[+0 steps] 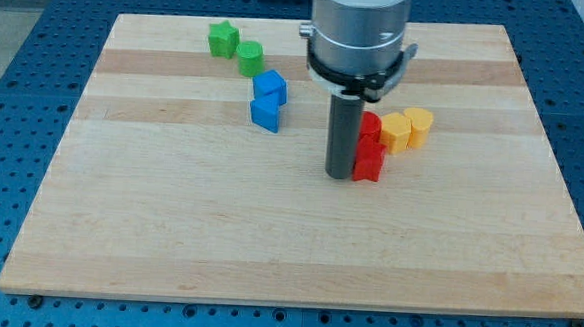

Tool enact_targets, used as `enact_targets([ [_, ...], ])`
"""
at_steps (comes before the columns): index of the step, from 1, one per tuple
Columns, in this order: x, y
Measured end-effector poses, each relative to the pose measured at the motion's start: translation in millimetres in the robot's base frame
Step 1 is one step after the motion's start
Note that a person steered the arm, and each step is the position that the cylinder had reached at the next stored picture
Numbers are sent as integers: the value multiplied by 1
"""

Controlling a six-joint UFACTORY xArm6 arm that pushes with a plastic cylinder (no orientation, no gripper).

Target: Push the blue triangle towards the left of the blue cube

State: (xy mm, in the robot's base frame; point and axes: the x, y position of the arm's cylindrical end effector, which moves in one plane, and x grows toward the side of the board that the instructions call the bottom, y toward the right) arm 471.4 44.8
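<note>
Wooden board (168, 237); rod with my tip (339, 174) bare, holding nothing, touching red blocks (370, 148) at three o'clock; blue cube (271, 85); blue triangle (265, 112) at its six o'clock, touching; push leftward seemingly not yet begun.

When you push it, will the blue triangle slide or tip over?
The blue triangle looks squat and flat-bottomed, so it probably slides rather than tips. It touches the blue cube, which may shift too. My tip sits beside the red blocks, well away.
</note>
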Motion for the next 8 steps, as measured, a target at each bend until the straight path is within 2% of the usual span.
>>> enact_targets([
  [3,-6,11],
  [5,-6,-7],
  [8,-66,-75],
])
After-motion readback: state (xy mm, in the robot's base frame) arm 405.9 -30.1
